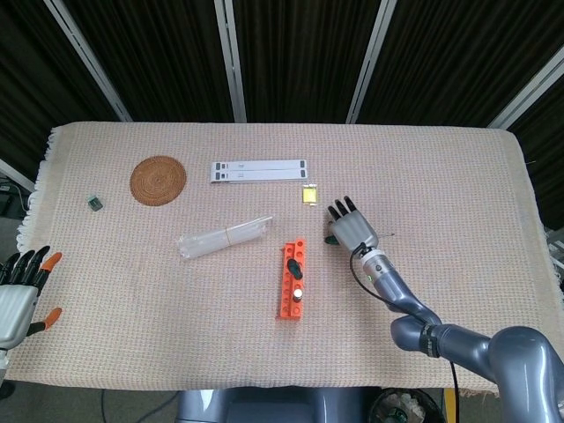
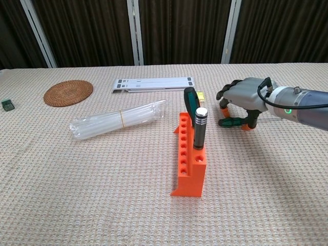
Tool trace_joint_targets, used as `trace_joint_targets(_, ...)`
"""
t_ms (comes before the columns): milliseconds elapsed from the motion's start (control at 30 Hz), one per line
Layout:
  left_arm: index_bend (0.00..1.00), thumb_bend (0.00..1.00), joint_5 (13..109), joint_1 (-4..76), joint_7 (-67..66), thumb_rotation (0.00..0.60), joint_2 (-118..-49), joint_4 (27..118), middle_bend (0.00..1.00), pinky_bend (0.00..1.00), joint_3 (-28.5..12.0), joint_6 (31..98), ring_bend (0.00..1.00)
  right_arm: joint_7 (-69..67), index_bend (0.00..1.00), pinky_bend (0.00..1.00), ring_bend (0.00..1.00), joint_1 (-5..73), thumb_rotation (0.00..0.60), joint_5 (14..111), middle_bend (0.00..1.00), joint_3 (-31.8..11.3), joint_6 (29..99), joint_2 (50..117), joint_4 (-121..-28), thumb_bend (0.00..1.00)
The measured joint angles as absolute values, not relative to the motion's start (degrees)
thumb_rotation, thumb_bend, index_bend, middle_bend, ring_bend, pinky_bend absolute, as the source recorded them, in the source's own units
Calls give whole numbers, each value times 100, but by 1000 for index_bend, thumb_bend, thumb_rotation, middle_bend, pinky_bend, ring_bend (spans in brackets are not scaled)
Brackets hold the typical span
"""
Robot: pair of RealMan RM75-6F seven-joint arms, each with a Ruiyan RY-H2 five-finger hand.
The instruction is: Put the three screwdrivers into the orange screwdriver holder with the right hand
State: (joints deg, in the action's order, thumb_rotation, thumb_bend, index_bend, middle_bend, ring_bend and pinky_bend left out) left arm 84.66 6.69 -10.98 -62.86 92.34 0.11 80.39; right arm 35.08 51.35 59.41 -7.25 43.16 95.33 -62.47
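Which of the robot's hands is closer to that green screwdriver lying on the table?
Right. The right hand is directly over the green screwdriver, fingers down around its handle. The left hand is far off at the table's opposite edge.

Round woven coaster [image 1: 158, 180] at the far left of the beige cloth-covered table [image 1: 441, 167]; small green object [image 1: 94, 204] near the left edge; flat white strip panel [image 1: 260, 170] (two parallel bars) toward the rear; small yellow item [image 1: 309, 195] just right of it; clear plastic bundle [image 1: 224, 236] lying slantwise nearer the middle
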Motion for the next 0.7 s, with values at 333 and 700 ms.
trace_joint_targets(333,91,234,8459,663,-1096,600,-6298,9222,0,0,14,8036,0,3700,490,0,0,5150,600,5718,88,-687,4330,9447,-6535,228)
trace_joint_targets(700,91,235,8445,665,-1089,600,-6300,9215,0,0,5,8028,0,3447,576,0,0,5125,600,5674,152,-737,4352,9491,-6467,382)
